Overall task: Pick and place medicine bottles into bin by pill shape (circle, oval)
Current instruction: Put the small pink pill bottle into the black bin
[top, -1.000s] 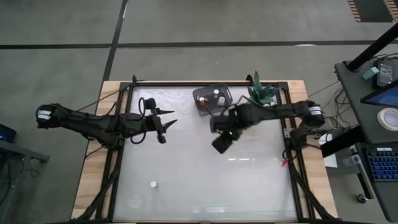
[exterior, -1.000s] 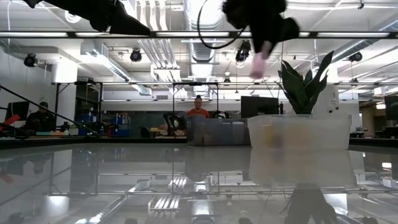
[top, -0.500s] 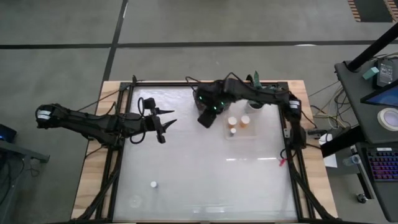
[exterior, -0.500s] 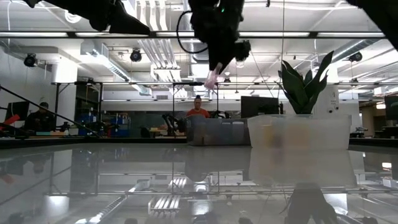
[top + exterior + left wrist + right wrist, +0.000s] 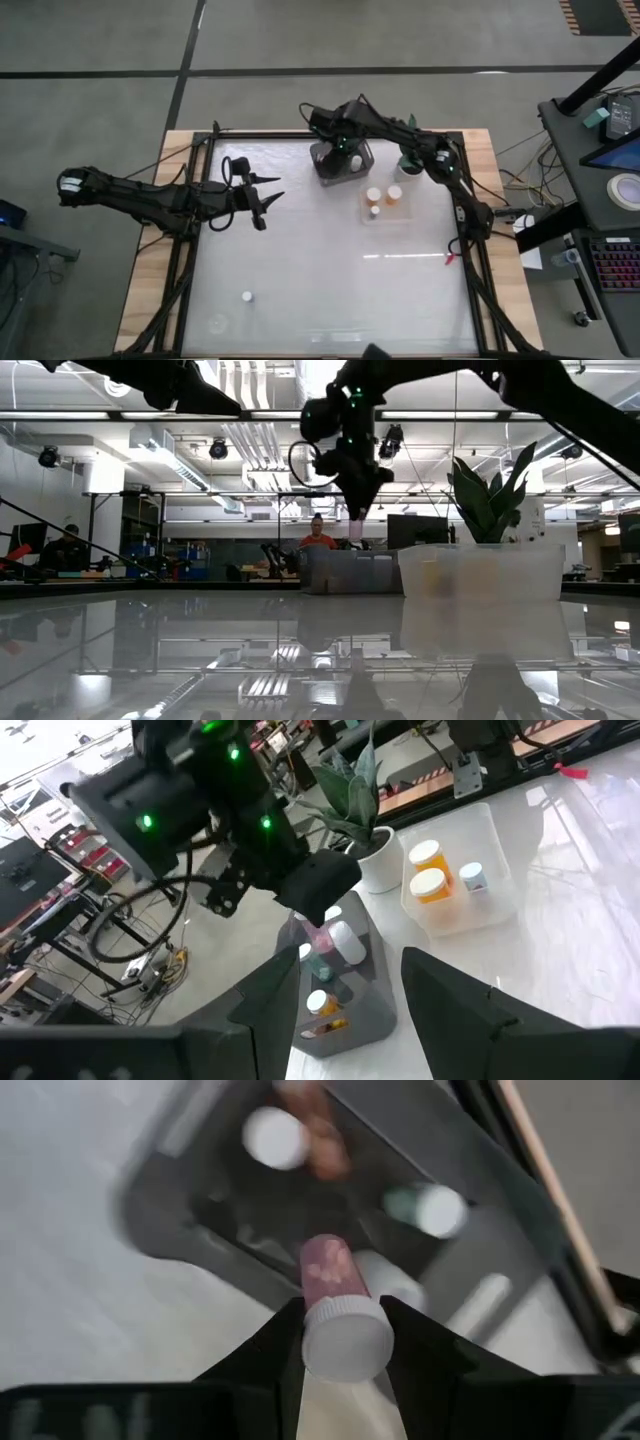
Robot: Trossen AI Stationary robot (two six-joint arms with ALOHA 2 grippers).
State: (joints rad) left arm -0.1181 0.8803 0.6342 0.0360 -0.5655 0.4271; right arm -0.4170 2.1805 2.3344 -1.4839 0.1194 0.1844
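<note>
My right gripper (image 5: 339, 155) hangs over the dark grey bin (image 5: 325, 170) at the table's far side, shut on a pink medicine bottle (image 5: 328, 1265) with a white cap. The grey bin holds several bottles, among them an orange one (image 5: 318, 1142) and a white one (image 5: 345, 942). Right of it, a clear bin (image 5: 405, 212) holds two orange bottles (image 5: 428, 870) and a small white one (image 5: 472, 876). One white bottle (image 5: 246, 296) stands alone on the table near the front left. My left gripper (image 5: 272, 198) waits open at the left, above the table. My right gripper pinches the pink bottle's white cap (image 5: 345, 1342) between its two fingers. The fingers come from above and point steeply down. The bottle hangs below them, cap up and pink body down (image 5: 355, 530), clear above the grey bin.
A green potted plant (image 5: 412, 150) stands at the far edge, just right of the grey bin. The black frame (image 5: 466, 215) runs along the table's sides. People sit in the room beyond the table (image 5: 318, 538).
My right gripper has carried the pink bottle from above the clear bin toward the table's far edge and a little to the left, and now stands over the grey bin. Its wrist has turned on the way. The clear bin and its bottles have come into view.
</note>
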